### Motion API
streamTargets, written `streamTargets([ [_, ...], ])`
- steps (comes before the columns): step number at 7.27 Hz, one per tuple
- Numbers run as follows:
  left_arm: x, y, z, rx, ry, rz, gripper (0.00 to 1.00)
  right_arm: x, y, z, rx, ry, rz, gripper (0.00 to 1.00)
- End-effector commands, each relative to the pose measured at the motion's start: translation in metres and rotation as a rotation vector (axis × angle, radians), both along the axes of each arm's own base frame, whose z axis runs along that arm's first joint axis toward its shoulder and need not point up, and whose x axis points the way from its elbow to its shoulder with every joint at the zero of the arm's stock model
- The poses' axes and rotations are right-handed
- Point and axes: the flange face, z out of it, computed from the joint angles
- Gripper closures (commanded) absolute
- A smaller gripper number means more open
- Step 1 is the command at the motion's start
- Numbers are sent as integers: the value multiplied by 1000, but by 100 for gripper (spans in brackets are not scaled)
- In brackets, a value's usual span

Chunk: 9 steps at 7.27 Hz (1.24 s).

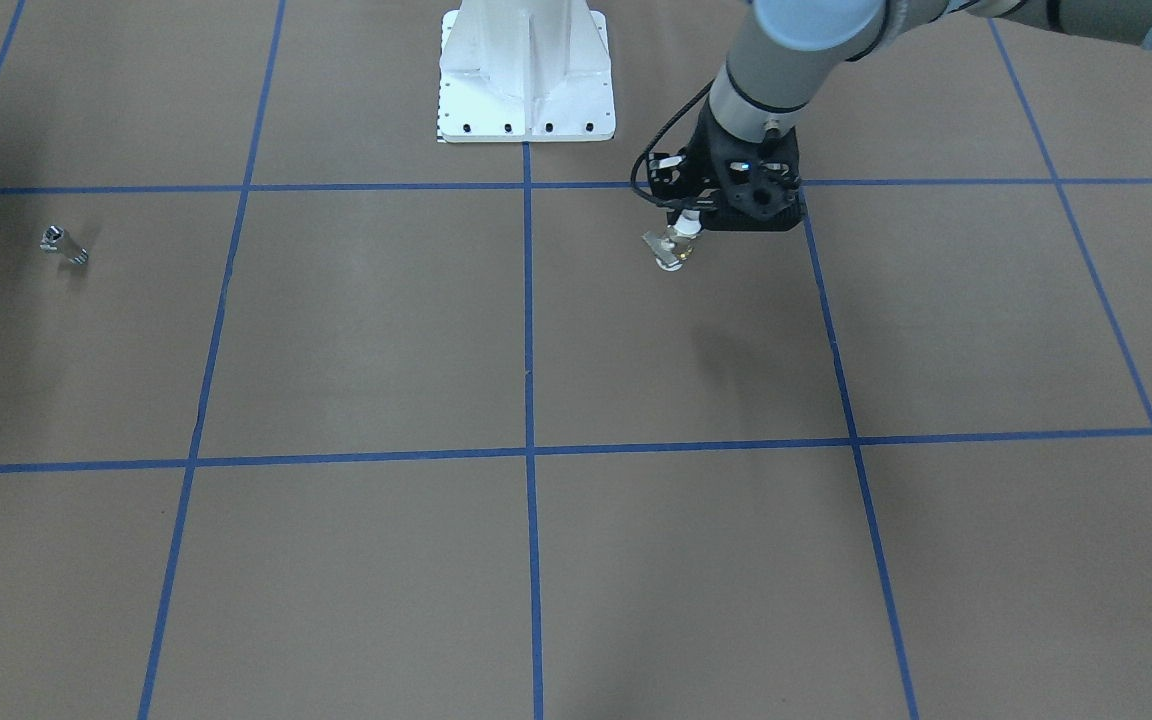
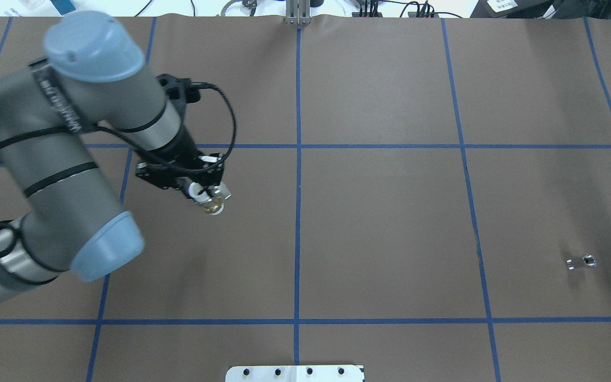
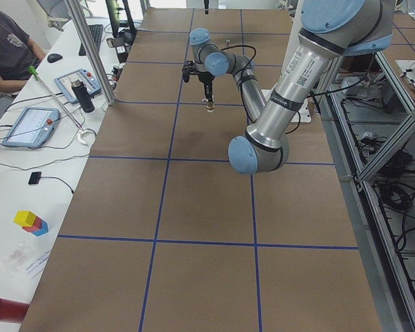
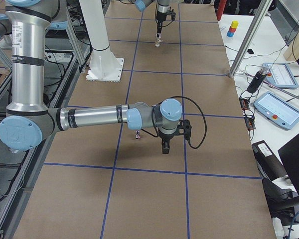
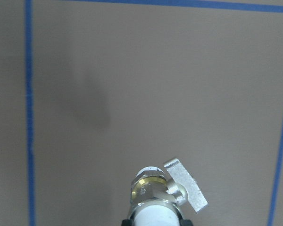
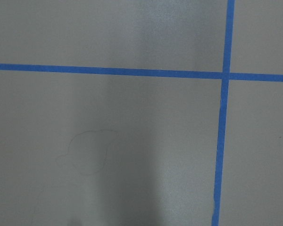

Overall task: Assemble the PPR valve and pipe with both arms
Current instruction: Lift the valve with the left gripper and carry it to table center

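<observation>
One PPR valve (image 1: 674,248), gripped by the left pincer (image 1: 691,224), which is closed on the valve's upper white end. That end is buried in the pincer, and the left wrist view cuts it off at the bottom edge. We see the brass middle, the lower white mouth and the flat tab handle sticking out sideways. The valve hangs clear of the bench (image 1: 376,330), with its shadow lying apart from it. It sits on the robot's left half, near the centre tape line. The fingers themselves are hard to make out under the black housing.

One pipe (image 1: 63,243) lies on the bench far over on the robot's right side, well apart from the valve. It is tiny and glary, so we can't read its shape or which way it points.

There are two arms. The left arm (image 2: 72,159) is large in the overhead view. The right arm (image 4: 94,117) shows in the right side view, and just the tip of its pincer at the top edge of the left side view. The right pincer (image 4: 164,147) hangs near the pipe, wide open. The right wrist view gives only bare bench and blue tape lines (image 1: 528,330).

One white pedestal base (image 1: 526,70), cut off at the top.
</observation>
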Motion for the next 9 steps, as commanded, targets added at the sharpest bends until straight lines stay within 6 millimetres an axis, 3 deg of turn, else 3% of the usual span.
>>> streamTargets([
  [1,77,-59,-75,-43,-33,-32,100,0,0,0,0,-1,0,0],
  [3,122,-88,-63,-28,-19,-67,100,0,0,0,-1,-1,1,0],
  [5,143,-107,-71,-28,-49,-87,100,0,0,-2,0,-3,2,0],
  [7,160,-99,-58,-42,-69,-66,100,0,0,-2,-1,-3,3,0],
  [9,161,-99,-58,-37,-65,-64,100,0,0,-2,-1,-3,3,0],
])
